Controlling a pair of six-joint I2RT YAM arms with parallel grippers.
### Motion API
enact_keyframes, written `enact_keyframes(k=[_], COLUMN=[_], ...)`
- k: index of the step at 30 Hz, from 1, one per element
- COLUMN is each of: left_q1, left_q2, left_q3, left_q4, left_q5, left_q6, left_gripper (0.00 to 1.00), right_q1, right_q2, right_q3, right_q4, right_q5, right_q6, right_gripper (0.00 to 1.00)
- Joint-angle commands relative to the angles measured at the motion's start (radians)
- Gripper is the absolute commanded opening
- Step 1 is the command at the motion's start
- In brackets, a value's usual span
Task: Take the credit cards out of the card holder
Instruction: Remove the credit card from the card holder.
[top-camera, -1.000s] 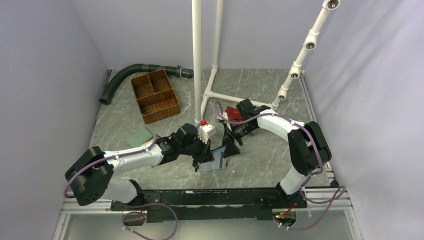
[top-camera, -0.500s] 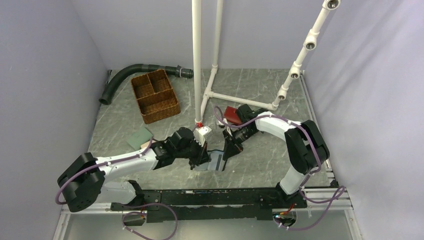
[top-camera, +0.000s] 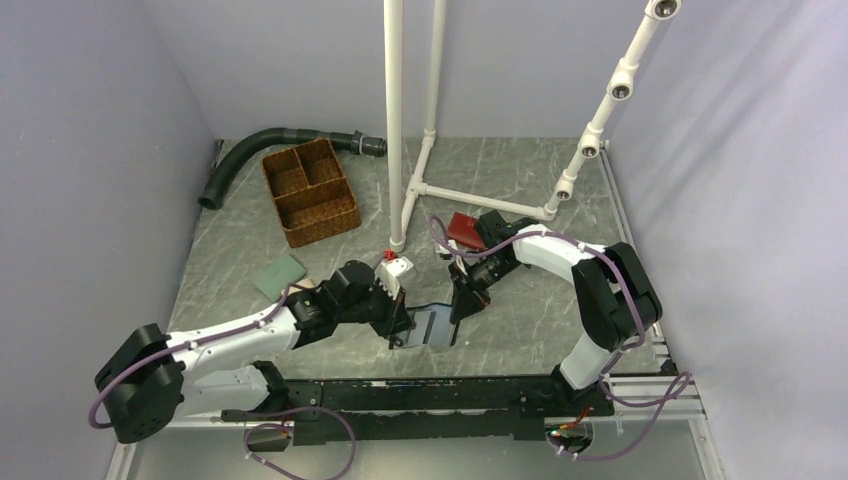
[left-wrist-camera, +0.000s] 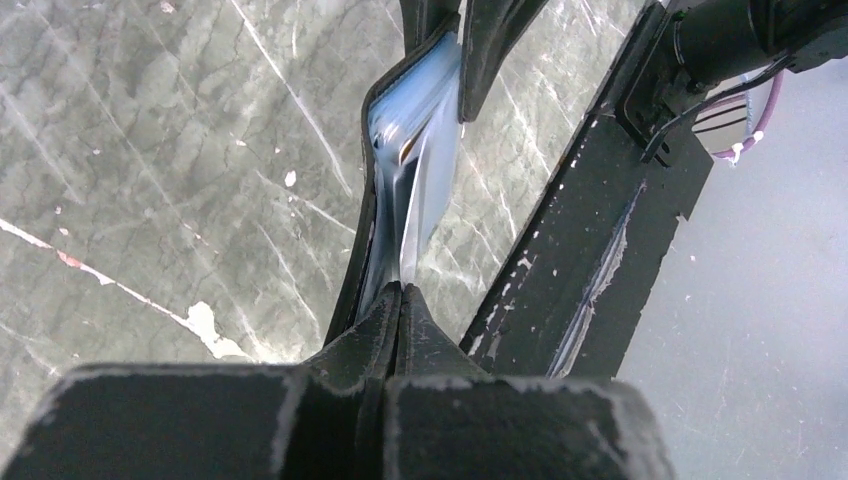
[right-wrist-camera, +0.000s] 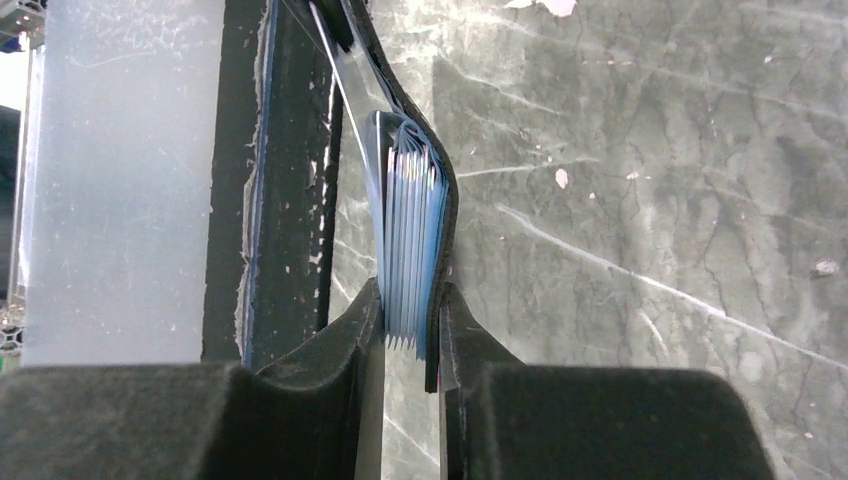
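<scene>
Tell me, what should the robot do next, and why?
Probably ease the left gripper away from the right gripper to spread the holder: each pinches one end, and its blue layers look pressed together, with nothing clearly free to grab.

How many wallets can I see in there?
3. A blue-lined wallet up front, pinched by the left gripper and right gripper; a red wallet beside the right arm; a green wallet at left. Arms may hide more.

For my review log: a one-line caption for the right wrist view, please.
Right tool pinches the card holder by one edge, blue pockets fanned, marbled table behind.
</scene>
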Motion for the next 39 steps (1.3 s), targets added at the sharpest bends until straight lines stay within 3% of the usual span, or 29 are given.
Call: enact_keyframes(k=[1, 18, 24, 39], left_q1=[0.013, 0.193, 0.262, 0.478], left_q2=[-0.072, -0.331, -0.401, -0.303], left_q3=[-0.018, -0.16, -0.147, 0.057], left_q4=[-0.007, -0.02, -0.106, -0.328], left_q5=[0.009, -0.07, -0.118, -0.012], left_q6=[-0.005, -0.383, -0.489, -0.445], left_gripper=[0.0, 0.0, 0.0, 0.0], right_q1=[-0.009, -0.039, -0.039, -0.042], right_q2=[0.017, 0.161, 0.182, 0.191], right_q3=[0.037, 0.114, 0.119, 0.115], right_q4=[-0.047, -0.049, -0.016, 0.026], right_q5=[0.002, 0.118, 0.143, 0.183], right_q6=[-0.015, 0.149, 0.223, 0.286], right_gripper=[0.0, 0.0, 0.02, 0.09])
